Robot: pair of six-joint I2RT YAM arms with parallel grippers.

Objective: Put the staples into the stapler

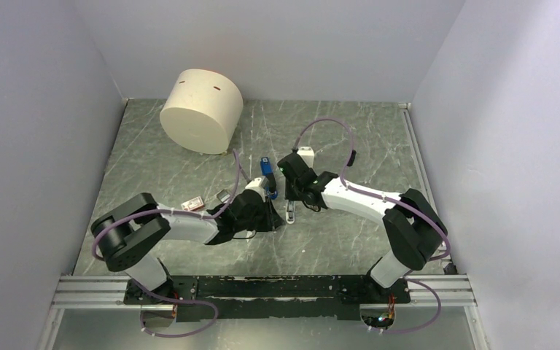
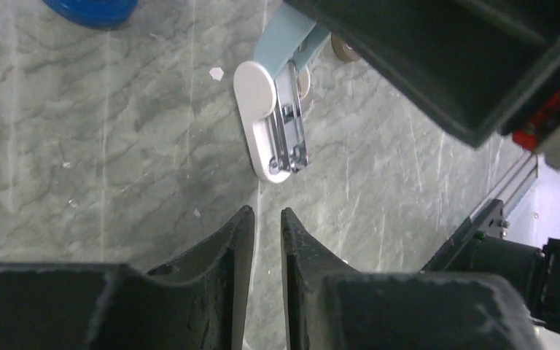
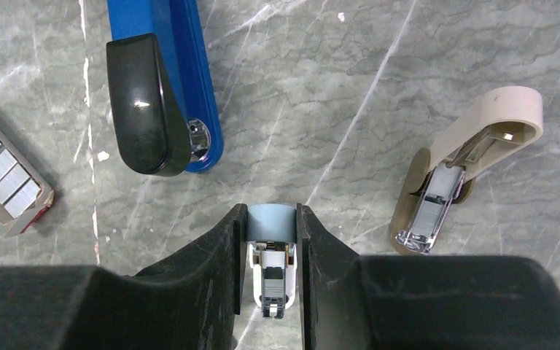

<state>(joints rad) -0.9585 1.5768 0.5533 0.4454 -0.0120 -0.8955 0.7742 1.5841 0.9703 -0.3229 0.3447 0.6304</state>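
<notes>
The blue stapler (image 1: 266, 169) with its black arm lies on the table beyond both grippers; it also shows in the right wrist view (image 3: 189, 73). The red-and-white box with staples (image 3: 4, 173) lies to its left (image 1: 192, 204). My right gripper (image 3: 270, 219) is shut on the pale-blue lid of a small white mini stapler (image 3: 270, 222), which stands open with its metal channel showing. My left gripper (image 2: 267, 219) hovers just short of that mini stapler (image 2: 262, 131), jaws nearly together with nothing between them.
A beige mini stapler (image 3: 467, 160) lies open to the right, staples visible in its channel. A large cream cylinder (image 1: 201, 109) stands at the back left. A small silver piece (image 1: 224, 195) lies near the staple box. Walls enclose the table.
</notes>
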